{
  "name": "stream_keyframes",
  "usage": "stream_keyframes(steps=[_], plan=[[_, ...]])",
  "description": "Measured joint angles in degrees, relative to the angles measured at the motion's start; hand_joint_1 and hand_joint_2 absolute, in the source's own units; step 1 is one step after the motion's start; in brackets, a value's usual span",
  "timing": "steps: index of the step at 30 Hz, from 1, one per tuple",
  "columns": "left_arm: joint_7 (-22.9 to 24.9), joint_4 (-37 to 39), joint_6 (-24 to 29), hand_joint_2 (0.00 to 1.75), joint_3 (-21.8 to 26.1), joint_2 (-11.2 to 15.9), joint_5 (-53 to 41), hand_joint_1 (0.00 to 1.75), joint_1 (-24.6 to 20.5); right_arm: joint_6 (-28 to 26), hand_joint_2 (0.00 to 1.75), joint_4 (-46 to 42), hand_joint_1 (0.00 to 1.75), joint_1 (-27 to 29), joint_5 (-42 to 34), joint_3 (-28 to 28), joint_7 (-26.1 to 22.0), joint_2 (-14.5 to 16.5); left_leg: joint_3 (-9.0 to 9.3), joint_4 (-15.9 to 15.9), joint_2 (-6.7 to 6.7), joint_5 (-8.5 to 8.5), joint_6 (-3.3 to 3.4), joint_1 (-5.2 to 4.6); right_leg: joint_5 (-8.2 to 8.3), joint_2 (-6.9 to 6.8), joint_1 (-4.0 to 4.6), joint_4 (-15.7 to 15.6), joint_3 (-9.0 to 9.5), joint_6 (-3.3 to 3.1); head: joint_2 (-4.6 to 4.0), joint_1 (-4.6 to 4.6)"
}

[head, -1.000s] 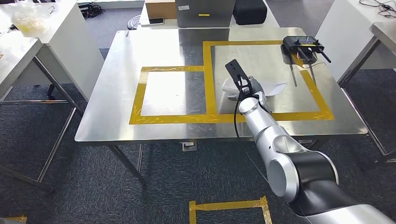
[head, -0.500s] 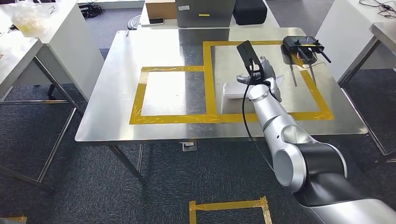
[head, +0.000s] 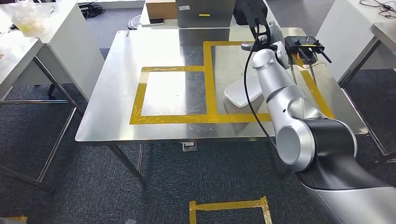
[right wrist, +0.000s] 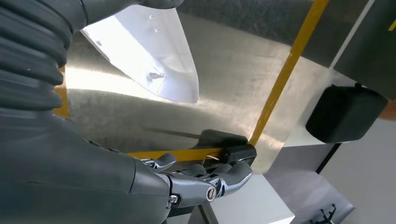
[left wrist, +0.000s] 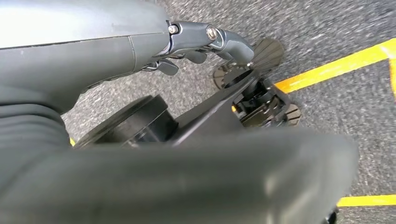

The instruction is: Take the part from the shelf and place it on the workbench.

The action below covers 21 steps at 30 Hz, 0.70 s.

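Since the earlier frames the right arm has swung up and away over the worktop (head: 116, 93), and the right hand (head: 272, 37) has left the part (head: 243, 92) behind. White and flat, the part lies on the steel inside the larger yellow-taped square (head: 208, 79), near that square's front strip, and nothing touches it. High over the far side of the square, the right hand holds nothing; in the right wrist view its fingers (right wrist: 205, 182) are loosely curled and a little apart. A black remote (head: 303, 45) sits at the square's far right corner, just beside the hand in the head view. Beyond the worktop stand a grey box (head: 204, 11) and a black case (head: 250, 10). From the left wrist view the left hand (left wrist: 219, 51) hangs over carpet with yellow tape lines, its fingers bent and holding nothing.
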Motion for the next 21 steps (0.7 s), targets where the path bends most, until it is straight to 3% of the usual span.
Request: stream_keyframes(steps=[13,21], plan=[[-1.2,-0.2,0.0,0.00,0.0,0.0,-1.3,0.00,-0.2,0.9,1.75,0.0,0.00,-1.1,1.4,0.0,0.2,0.0,-0.01,0.2,-0.01,-0.10,0.15,-0.07,0.04,0.01,-0.08,0.0,0.06,0.08,0.00,0.00],[-1.0,-0.2,0.0,0.00,0.0,0.0,-1.2,0.00,-0.1,1.3,1.75,0.0,0.00,-1.3,1.7,0.0,0.2,0.0,-0.04,0.9,0.00,-0.78,1.11,-0.47,-0.28,0.00,-0.44,-0.1,0.48,0.91,0.00,0.00]])
